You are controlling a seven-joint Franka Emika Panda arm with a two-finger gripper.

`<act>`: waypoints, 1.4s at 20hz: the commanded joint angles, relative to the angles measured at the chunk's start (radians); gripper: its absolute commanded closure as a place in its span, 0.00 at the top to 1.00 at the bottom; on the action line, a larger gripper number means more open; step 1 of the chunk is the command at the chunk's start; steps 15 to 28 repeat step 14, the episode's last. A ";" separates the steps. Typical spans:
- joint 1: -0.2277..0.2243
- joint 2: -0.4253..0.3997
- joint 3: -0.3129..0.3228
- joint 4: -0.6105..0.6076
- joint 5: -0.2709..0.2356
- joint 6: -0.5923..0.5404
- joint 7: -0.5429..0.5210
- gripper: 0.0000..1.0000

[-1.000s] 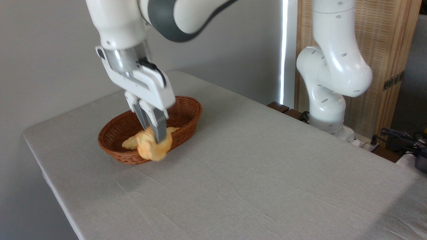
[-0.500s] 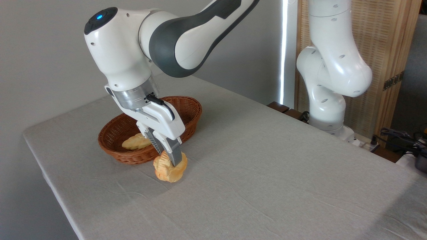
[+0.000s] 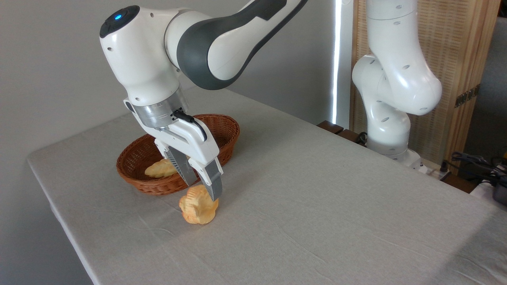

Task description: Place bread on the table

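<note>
Bread (image 3: 197, 206) sits on the grey bench (image 3: 317, 206) just in front of the wicker basket (image 3: 222, 130), chunky, standing roughly upright, no clear long axis. End effector (image 3: 203, 190) directly above it, fingers parted, gripping nothing. Basket holds one slim golden loaf (image 3: 160, 169).
</note>
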 commanded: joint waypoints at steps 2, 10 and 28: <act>-0.008 -0.013 0.004 0.016 0.015 -0.002 -0.002 1.00; -0.007 -0.082 0.005 0.085 0.001 0.006 0.003 1.00; -0.007 -0.085 0.005 0.145 -0.010 0.009 0.002 1.00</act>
